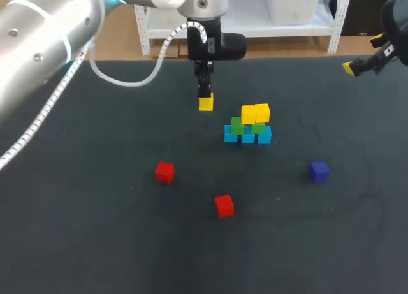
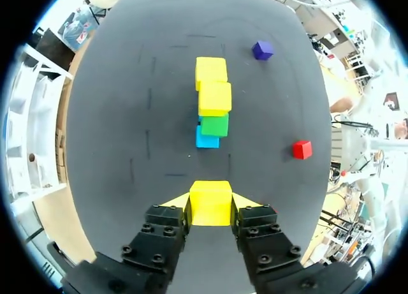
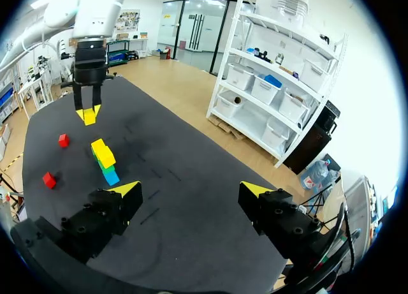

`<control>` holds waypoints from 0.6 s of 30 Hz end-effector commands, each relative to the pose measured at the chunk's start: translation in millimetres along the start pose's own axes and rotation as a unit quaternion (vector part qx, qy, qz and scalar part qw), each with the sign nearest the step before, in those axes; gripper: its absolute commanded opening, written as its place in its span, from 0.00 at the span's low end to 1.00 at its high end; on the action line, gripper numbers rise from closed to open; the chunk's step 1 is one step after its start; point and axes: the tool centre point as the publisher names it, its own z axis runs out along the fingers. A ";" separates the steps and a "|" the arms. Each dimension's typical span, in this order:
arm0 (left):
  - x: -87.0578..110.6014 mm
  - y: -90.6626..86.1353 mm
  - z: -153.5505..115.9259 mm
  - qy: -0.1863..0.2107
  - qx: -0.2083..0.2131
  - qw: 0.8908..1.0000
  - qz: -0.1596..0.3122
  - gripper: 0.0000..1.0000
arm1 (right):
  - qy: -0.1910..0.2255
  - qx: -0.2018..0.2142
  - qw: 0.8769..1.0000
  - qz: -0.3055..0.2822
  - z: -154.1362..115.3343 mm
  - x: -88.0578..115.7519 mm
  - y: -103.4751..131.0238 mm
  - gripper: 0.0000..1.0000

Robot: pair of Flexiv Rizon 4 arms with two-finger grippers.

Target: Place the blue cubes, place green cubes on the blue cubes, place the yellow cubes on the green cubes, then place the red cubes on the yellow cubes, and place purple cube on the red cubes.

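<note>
My left gripper (image 1: 204, 95) is shut on a yellow cube (image 1: 205, 103), held just left of and behind the stack. From the left wrist, the yellow cube (image 2: 210, 203) sits between the fingers, with the stack ahead. The stack has blue cubes (image 1: 247, 136) at the bottom, green cubes (image 1: 247, 126) on them and two yellow cubes (image 1: 255, 113) on top. Two red cubes (image 1: 164, 171) (image 1: 224, 205) and a purple cube (image 1: 319, 171) lie loose on the mat. My right gripper (image 3: 191, 191) is open and empty at the far right edge (image 1: 357, 66).
The dark table mat (image 1: 95, 211) is bare around the loose cubes. The red cubes lie in front of the stack to the left, and the purple cube in front of it to the right. My left arm's white cable (image 1: 127, 77) hangs over the back left.
</note>
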 end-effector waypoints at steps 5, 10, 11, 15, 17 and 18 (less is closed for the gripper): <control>6.6 -32.3 -9.1 0.012 -0.135 0.991 0.018 0.00 | 0.002 0.027 1.000 0.001 -1.7 0.1 3.7 1.00; 7.2 -38.1 -9.5 0.026 -0.147 0.988 0.026 0.00 | 0.002 0.027 1.000 0.001 -1.7 0.1 3.7 1.00; 8.5 -38.7 -8.2 0.025 -0.149 0.988 0.025 0.00 | 0.002 0.027 1.000 0.001 -1.7 0.1 3.7 1.00; 12.4 -39.9 -3.0 0.018 -0.169 0.985 0.024 0.00 | 0.002 0.027 1.000 0.001 -1.7 0.1 3.7 1.00; 13.7 -39.9 -1.1 0.017 -0.175 0.984 0.023 0.00 | 0.002 0.027 1.000 0.001 -1.7 0.1 3.7 1.00; 13.8 -39.5 0.1 0.012 -0.181 0.983 0.024 0.00 | 0.002 0.027 1.000 0.001 -1.7 0.1 3.7 1.00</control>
